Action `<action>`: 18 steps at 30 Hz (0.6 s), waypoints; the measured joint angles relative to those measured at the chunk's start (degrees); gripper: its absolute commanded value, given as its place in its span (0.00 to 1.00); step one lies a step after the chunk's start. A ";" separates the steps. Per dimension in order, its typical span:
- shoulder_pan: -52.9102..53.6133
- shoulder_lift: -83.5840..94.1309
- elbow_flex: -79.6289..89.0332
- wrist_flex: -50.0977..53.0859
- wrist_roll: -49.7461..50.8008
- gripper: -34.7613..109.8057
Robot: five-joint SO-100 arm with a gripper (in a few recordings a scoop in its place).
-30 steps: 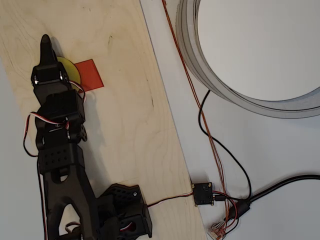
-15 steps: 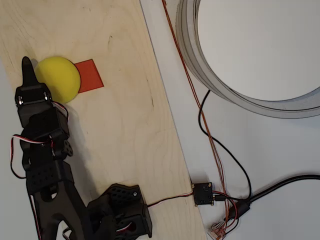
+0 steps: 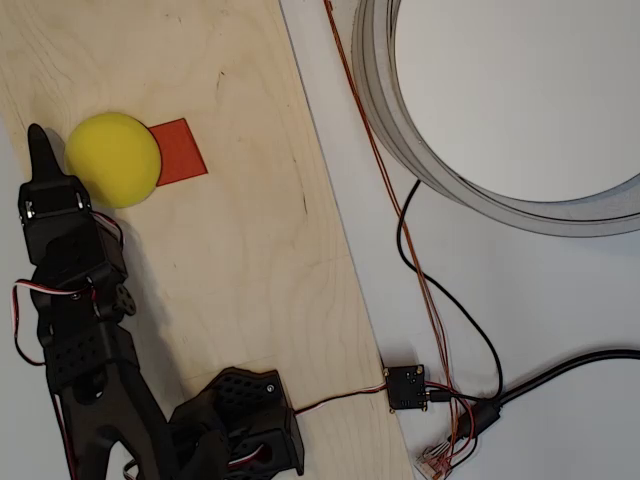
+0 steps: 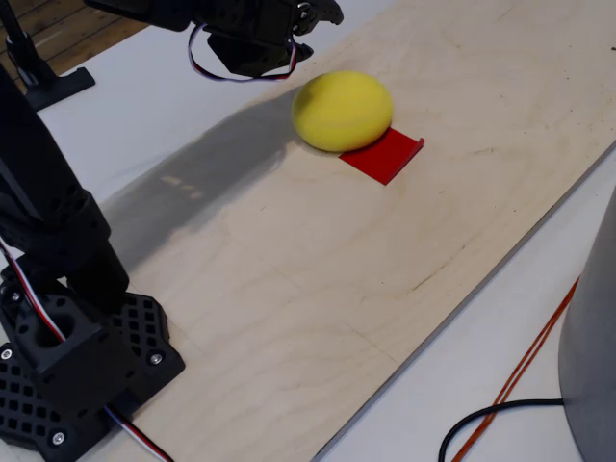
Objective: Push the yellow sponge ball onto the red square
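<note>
The yellow sponge ball (image 3: 113, 160) rests on the wooden board (image 3: 240, 230) and covers the left part of the red square (image 3: 182, 150). In the fixed view the ball (image 4: 343, 111) sits on the left edge of the red square (image 4: 386, 154), whose right part stays bare. My black gripper (image 3: 40, 148) points up the picture just left of the ball, at the board's left edge, with a narrow gap between them. Its fingers are part open, holding nothing. In the fixed view the gripper (image 4: 320, 12) hovers left of the ball.
A large grey ring (image 3: 420, 150) lies on the white table at the upper right. Orange and black cables (image 3: 420, 270) run down to a small black circuit board (image 3: 405, 387). The arm's base (image 3: 240, 425) stands at the board's lower edge.
The arm has swung left, from above the ball to beside it, uncovering the ball. The ball has stayed in place against the red square.
</note>
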 measured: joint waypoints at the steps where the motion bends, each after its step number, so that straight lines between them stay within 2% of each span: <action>1: -0.09 -0.35 -0.09 -0.18 0.09 0.37; 18: -0.09 -3.52 4.66 -7.29 -0.44 0.37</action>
